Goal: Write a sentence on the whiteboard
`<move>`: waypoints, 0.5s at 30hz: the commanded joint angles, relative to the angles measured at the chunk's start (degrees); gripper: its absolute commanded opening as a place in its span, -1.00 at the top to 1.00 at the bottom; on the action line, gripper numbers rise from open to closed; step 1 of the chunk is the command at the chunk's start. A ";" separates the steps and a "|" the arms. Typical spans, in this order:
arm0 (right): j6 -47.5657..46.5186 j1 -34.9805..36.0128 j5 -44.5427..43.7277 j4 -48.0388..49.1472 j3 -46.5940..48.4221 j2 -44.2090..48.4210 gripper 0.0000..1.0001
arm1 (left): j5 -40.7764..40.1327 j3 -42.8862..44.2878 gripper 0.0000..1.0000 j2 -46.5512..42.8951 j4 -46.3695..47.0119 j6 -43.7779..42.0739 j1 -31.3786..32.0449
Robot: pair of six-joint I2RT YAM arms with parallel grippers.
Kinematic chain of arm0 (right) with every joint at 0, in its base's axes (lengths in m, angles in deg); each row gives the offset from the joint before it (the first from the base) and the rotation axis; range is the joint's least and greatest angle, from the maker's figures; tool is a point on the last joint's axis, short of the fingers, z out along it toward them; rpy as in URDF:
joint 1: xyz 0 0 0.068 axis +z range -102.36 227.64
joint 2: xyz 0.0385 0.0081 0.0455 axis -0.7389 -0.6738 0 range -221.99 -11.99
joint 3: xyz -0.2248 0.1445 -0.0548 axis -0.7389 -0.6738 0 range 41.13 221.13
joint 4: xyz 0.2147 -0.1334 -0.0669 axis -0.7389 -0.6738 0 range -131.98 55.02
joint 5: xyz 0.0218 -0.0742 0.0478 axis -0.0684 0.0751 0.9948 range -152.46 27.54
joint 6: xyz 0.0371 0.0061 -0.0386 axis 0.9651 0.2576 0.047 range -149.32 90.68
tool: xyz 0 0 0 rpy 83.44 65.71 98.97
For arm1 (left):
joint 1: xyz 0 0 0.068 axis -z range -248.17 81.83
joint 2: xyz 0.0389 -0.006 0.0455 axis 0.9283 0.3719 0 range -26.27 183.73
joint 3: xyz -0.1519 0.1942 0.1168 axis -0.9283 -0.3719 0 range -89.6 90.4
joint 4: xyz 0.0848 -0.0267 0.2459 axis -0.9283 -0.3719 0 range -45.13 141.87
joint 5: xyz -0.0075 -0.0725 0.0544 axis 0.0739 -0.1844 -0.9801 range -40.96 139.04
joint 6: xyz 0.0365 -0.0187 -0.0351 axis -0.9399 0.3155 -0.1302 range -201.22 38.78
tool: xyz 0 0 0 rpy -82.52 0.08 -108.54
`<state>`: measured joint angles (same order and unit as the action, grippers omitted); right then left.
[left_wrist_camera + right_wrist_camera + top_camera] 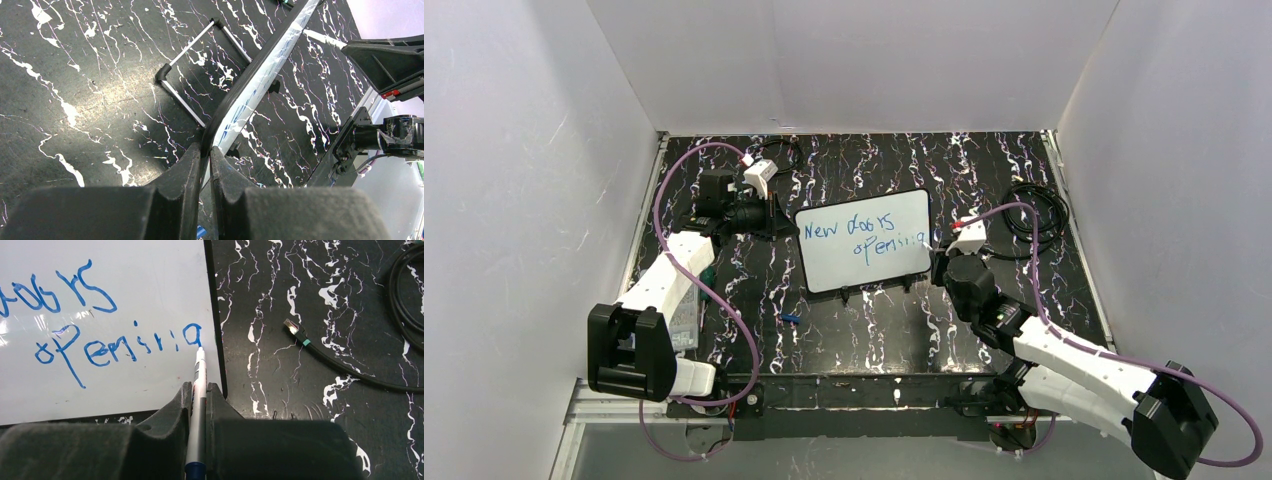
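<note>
The whiteboard (864,240) stands tilted on the black marbled table, with black clips at its near edge. The sentence (864,232) is in blue, two lines reading "New doors" and "opening"; its end shows in the right wrist view (115,347). My left gripper (206,150) is shut on the whiteboard's dark left edge (235,95). My right gripper (199,390) is shut on a white marker (199,385) with a blue end. The marker's tip touches the board at the last letter "g" (192,334), near the board's right edge.
A black coiled cable (1036,215) lies to the right of the board, its plug end (295,330) loose on the table. The board's wire stand (200,65) shows behind it. A small blue cap (791,320) lies in front of the board. White walls enclose the table.
</note>
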<state>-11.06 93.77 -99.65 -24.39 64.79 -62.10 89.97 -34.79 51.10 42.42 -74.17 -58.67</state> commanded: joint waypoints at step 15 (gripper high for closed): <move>4.76 -0.16 2.90 -1.06 -1.49 -2.51 0.97 | 1.57 -0.04 1.00 -2.30 -0.11 -0.19 0.25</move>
<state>-7.67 93.77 -98.04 -25.70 64.55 -64.02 90.01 -34.79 51.07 42.42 -74.15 -58.67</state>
